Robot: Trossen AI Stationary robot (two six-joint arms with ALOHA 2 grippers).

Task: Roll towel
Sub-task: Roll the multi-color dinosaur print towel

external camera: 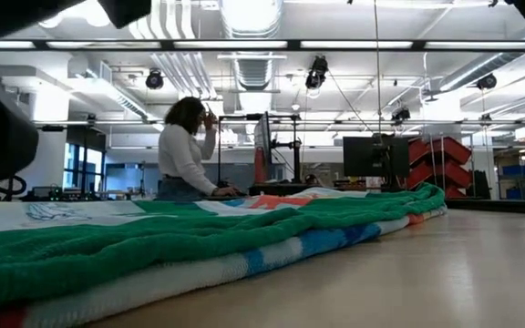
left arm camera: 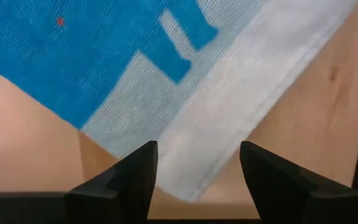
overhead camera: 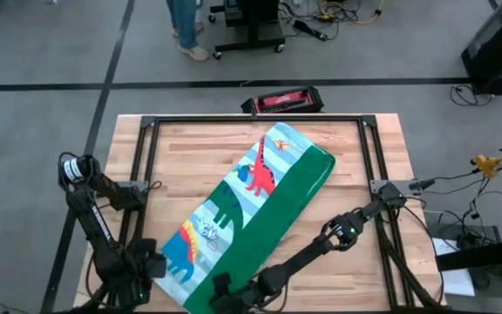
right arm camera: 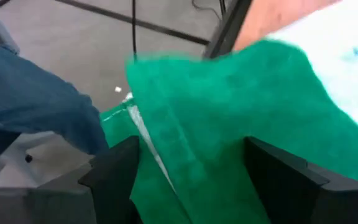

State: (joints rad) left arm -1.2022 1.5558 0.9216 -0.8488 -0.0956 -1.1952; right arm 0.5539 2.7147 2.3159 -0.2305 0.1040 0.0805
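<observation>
Towel (overhead camera: 249, 209) first: it lies as a long folded band running diagonally across the wooden table (overhead camera: 364, 262), from the near-left edge up toward the far right. One long side is plain green, the other shows the pale blue centre with its red, blue and green dinosaurs. In the low view we see it lying low and flat in stacked layers, with no coil anywhere along it, so we judge that the folding into a strip is done and the rolling itself has not begun.

Both arms sit at the near end of the band. Our left gripper (left arm camera: 197, 163) is at the near-left corner, its fingers standing apart over the pale corner of the cloth, gripping nothing. Our right gripper (right arm camera: 191, 168) is at the green corner by the near table edge, fingers likewise spread with green cloth lying between and beyond them, not clamped.

What remains, as we read it, is nearly everything that counts: turning the near end over itself and rolling it up the whole band to the far end.

A person (external camera: 185, 150) stands in the room beyond the table.
</observation>
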